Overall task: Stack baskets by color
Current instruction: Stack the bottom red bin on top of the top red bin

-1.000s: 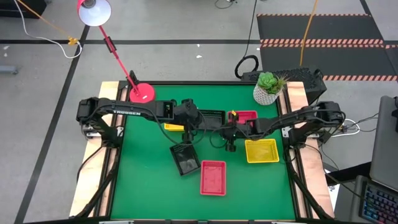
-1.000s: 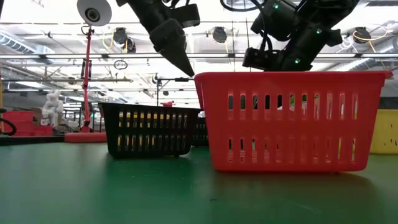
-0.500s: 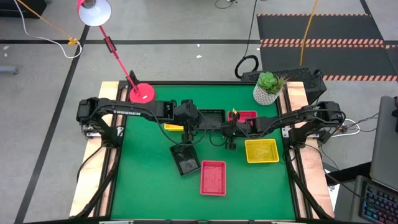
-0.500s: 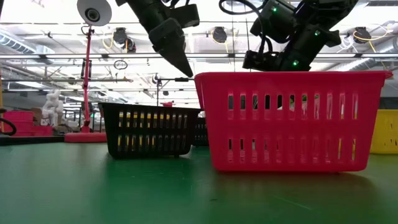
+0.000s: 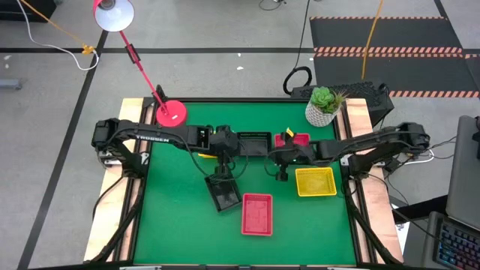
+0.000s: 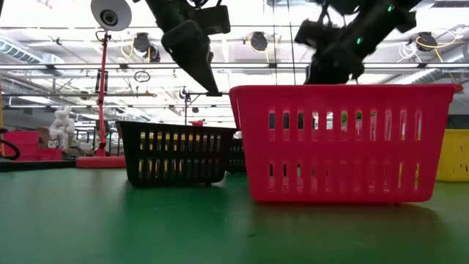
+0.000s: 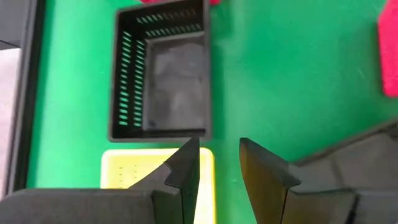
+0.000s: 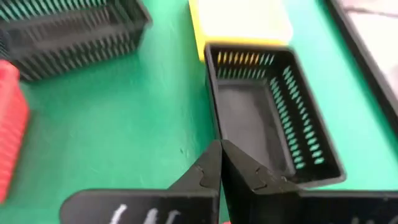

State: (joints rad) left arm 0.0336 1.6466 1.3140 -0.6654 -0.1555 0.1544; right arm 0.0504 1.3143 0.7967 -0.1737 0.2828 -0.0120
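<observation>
Left gripper (image 5: 223,169) fingers apart, nothing betw them, hovering over mat just above tilted black basket (image 5: 223,192). Right gripper (image 5: 282,174) pinched together, empty, near yellow basket (image 5: 316,181). Red basket (image 5: 256,214) at front centre; more baskets at back.

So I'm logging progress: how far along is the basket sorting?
Hardly started, by the look of it. No finished color stack shows: the tilted black basket, red basket and yellow basket lie apart. The left claw, empty and part open, hovers over the black one. The right claw is shut, empty.
</observation>
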